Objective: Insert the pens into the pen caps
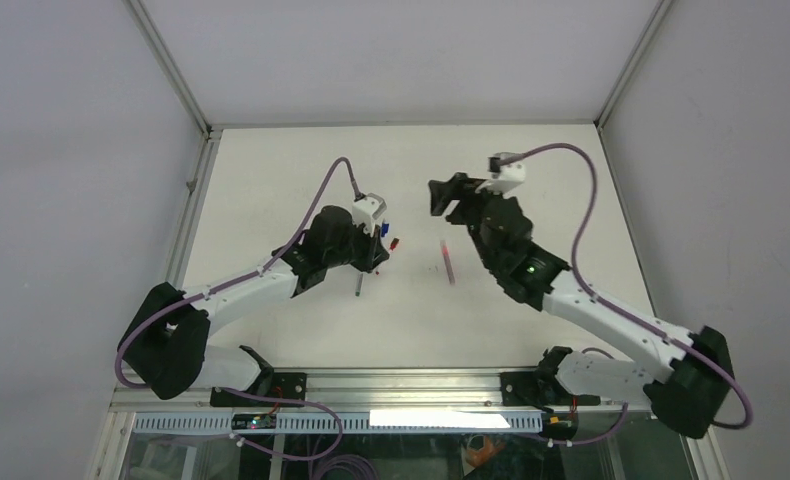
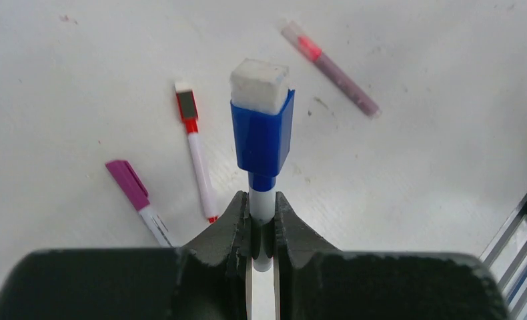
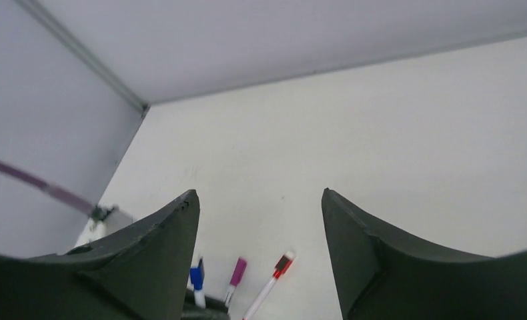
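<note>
My left end effector (image 2: 263,219) grips a pen (image 2: 261,199) seated in its blue cap (image 2: 262,137), my right end effector (image 3: 259,217) stands wide and empty, and the upper-right pink pen (image 2: 337,75) looks capped.

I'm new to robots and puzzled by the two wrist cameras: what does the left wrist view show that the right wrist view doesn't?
Only left wrist: the left gripper shut on the white barrel of the blue-capped pen, and a greyish pen lying apart from the others.
Only right wrist: the right gripper open and holding nothing, the enclosure walls, a purple cable.
Both: the blue-capped pen, the magenta-capped pen and the red-capped pen.
</note>
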Robot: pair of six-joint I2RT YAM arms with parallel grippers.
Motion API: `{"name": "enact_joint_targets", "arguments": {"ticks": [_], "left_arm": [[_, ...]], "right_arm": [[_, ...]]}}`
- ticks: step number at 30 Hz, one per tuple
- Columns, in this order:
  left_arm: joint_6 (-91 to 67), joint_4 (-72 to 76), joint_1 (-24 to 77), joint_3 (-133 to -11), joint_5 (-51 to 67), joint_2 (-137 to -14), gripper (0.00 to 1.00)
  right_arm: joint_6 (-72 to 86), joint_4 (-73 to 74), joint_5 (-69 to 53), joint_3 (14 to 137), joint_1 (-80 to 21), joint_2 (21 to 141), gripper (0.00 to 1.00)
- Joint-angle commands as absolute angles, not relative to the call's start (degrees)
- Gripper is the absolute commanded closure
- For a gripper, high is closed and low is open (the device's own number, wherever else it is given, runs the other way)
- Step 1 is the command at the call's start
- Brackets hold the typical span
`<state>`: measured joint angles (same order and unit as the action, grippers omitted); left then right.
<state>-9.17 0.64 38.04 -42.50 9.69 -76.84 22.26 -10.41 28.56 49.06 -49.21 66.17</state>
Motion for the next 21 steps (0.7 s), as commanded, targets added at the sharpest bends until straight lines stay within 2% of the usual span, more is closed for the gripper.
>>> {"name": "enact_joint_targets", "arguments": {"ticks": [1, 9, 21], "left_arm": [[-9.32, 0.38, 40.30, -41.50, 8.23, -74.90, 1.00], [-8.61, -5.50, 44.88, -50.72, -4.09, -86.27, 1.00], [-10.46, -6.86, 47.86, -58.38, -3.53, -98.63, 1.00]], "right_arm": [[20.58, -6.80, 40.47, 43.94, -46.26, 54.99, 0.30], [26.46, 2.37, 40.12, 38.28, -42.42, 49.14, 0.29], [25.86, 6.57, 39.48, 35.62, -41.62, 45.27, 0.28]]}}
